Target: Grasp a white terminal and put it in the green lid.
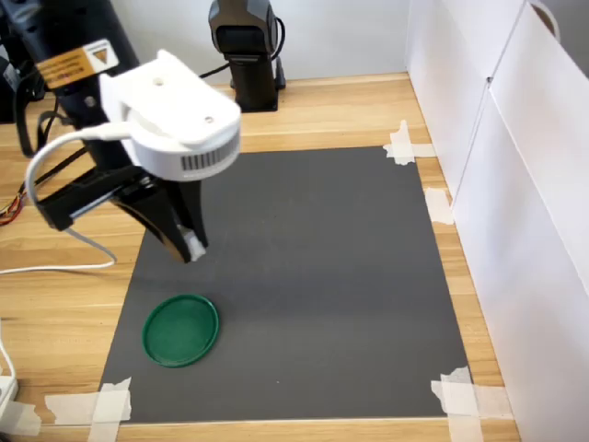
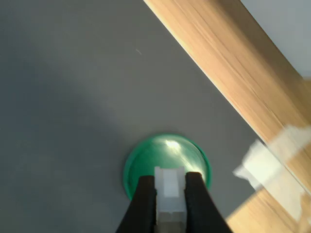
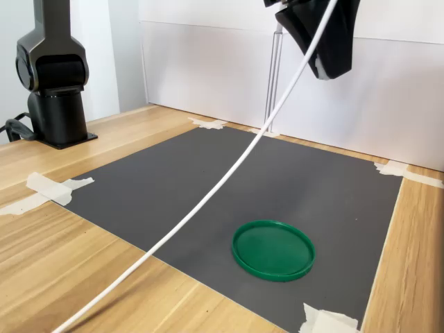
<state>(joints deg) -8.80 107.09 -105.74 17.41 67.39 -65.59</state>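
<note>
My gripper (image 1: 191, 247) hangs high above the dark grey mat, shut on the white terminal (image 2: 169, 190), a small white block pinched between the two black fingers (image 2: 142, 204). In the first exterior view the terminal (image 1: 193, 245) shows as a white bit at the fingertips. The green lid (image 1: 181, 329) lies flat on the mat near its front left corner in the first exterior view. In the wrist view the lid (image 2: 146, 162) sits just beyond the fingertips, below them. In the second exterior view the lid (image 3: 272, 249) is empty and the gripper (image 3: 325, 68) is at the top.
A dark grey mat (image 1: 304, 276) is taped to a wooden table with white tape strips (image 1: 92, 405). White panels (image 1: 525, 184) wall the first exterior view's right side. A second robot arm (image 1: 247, 51) stands at the back. A white cable (image 3: 229, 173) crosses the second exterior view.
</note>
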